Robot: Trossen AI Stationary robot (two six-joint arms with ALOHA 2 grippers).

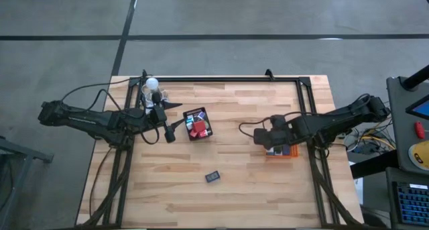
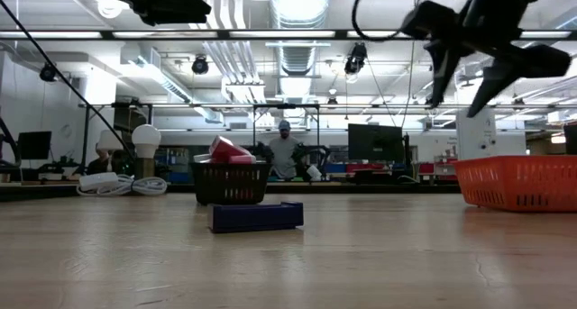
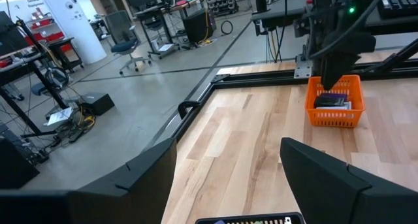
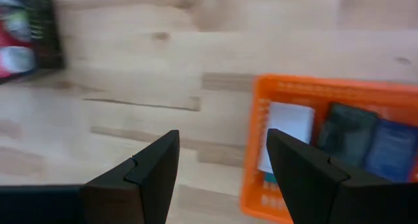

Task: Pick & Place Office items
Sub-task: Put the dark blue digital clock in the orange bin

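The black mesh tray holds red, blue and white office items; a red piece sticks up above its rim. One dark blue flat block lies alone on the table, nearer than the trays. The orange tray holds a white card and dark and blue flat pieces. My left gripper hangs open just left of the mesh tray. My right gripper is open, raised above the orange tray's left edge.
A white round bulb with coiled cords sits at the table's far left corner, behind my left arm. A black frame rail runs along the far edge. Bare wood lies between the trays and toward the near edge. A person stands in the room beyond.
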